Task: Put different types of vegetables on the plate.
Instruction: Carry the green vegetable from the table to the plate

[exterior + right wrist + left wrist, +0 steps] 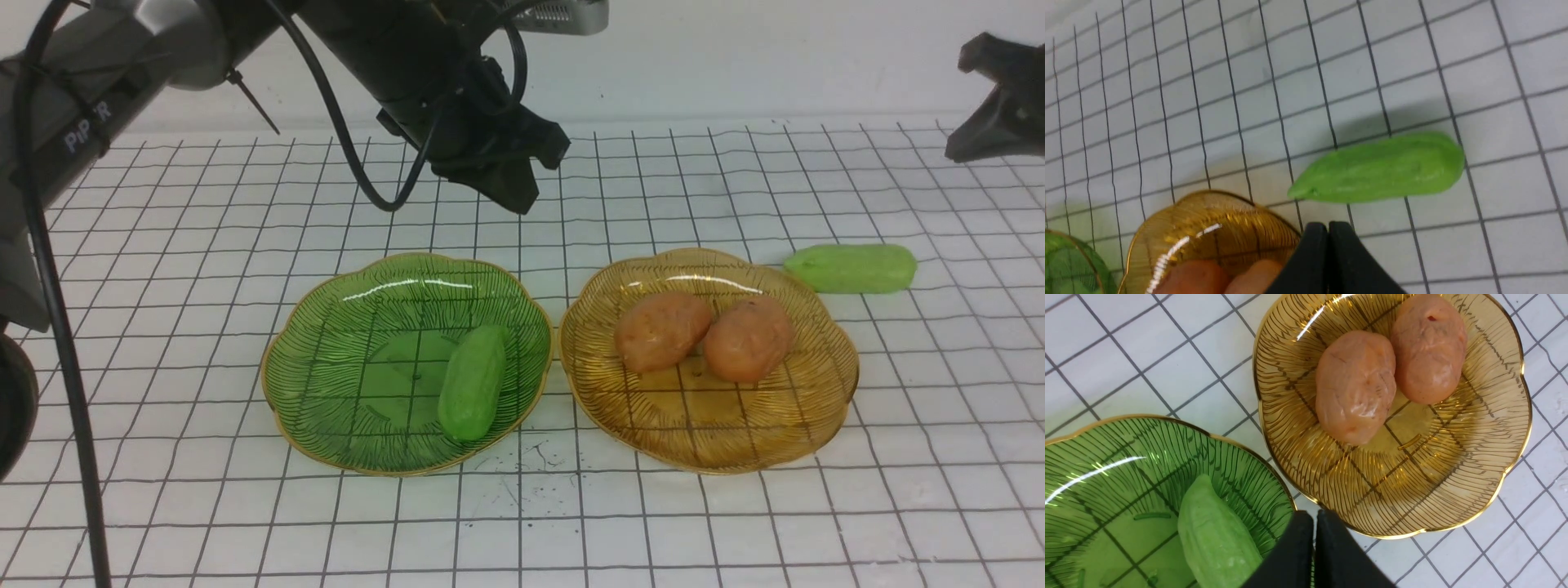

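1. Here's my left gripper (522, 200): fingers together, nothing between them, touching nothing that I can see.
2. The left arm (359, 57) reaches in from the left on a slant, and the fingertips hang in the air, angled down, over the far side between the two plates.
3. Over to my right gripper (963, 155): closed as well, empty, only its tip showing at the far right, up off the table (922, 506), pointing down and to the left. The rest of that arm is out of my front view.
4. On the left, the green plate (335, 408) carries one cucumber (473, 384), lying lengthwise from near to far in its right half.
5. On the right, the amber plate (784, 425) holds two potatoes, the left one (660, 331) and the right one (748, 337), side by side.
6. And the other cucumber (853, 269) lies sideways on the table, at the amber plate's far right edge.
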